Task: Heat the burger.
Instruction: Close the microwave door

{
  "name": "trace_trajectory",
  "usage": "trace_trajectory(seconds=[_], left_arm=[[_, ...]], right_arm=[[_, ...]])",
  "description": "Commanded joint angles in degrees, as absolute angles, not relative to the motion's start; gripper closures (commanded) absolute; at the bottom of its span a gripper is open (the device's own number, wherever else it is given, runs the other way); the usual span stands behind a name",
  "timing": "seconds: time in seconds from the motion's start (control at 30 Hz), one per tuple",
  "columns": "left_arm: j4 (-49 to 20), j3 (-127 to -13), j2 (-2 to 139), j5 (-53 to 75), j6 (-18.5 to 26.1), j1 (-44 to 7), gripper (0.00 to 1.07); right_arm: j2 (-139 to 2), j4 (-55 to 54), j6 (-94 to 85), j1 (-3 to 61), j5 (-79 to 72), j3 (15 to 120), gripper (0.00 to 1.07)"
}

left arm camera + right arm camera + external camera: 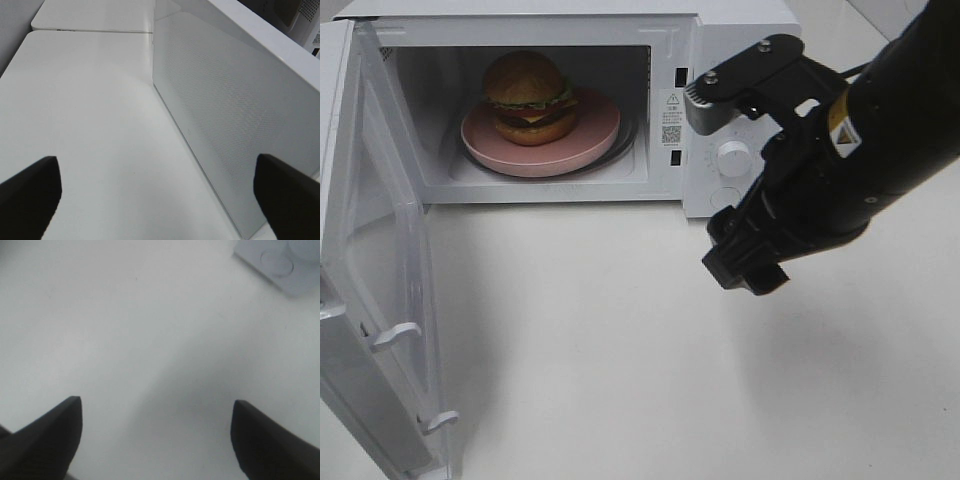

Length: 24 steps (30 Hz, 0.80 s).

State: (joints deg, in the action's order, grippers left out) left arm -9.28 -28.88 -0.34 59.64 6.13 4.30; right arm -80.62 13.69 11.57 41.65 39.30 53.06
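Sitting on plate [600, 138] upper left, burger [528, 97] waits in microwave [740, 30], door [380, 290] open; right gripper [156, 407] & left gripper [157, 172] empty, fingers apart, left beside door, prob. to shut it.

The burger [528, 95] showed an orange-brown bun, green lettuce, red tomato, yellow cheese and a dark patty. Its plate [595, 141] was pink. The microwave [670, 20] and table [620, 340] were white; the door [225, 100] bore a fine dotted mesh.

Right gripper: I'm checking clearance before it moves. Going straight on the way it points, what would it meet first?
Probably the bare white tabletop; nothing shows between it and the open right gripper. The microwave stands off to one side.
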Motion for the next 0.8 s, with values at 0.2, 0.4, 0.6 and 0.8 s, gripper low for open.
trace_trajectory(seconds=[0.2,0.4,0.6,0.8], left_arm=[[-9.57,-28.88,-1.49,59.47,6.30,3.95,0.07],[-9.57,-28.88,-1.49,59.47,6.30,3.95,0.07],[-9.57,-28.88,-1.49,59.47,6.30,3.95,0.07],[-9.57,-28.88,-1.49,59.47,6.30,3.95,0.07]], right_arm=[[-73.05,10.77,12.43,41.37,51.97,51.39,0.31],[-64.80,11.40,12.49,41.37,56.67,48.07,0.31],[-55.92,11.57,12.43,41.37,58.79,45.15,0.31],[-48.13,11.63,12.43,41.25,59.24,42.11,0.31]])
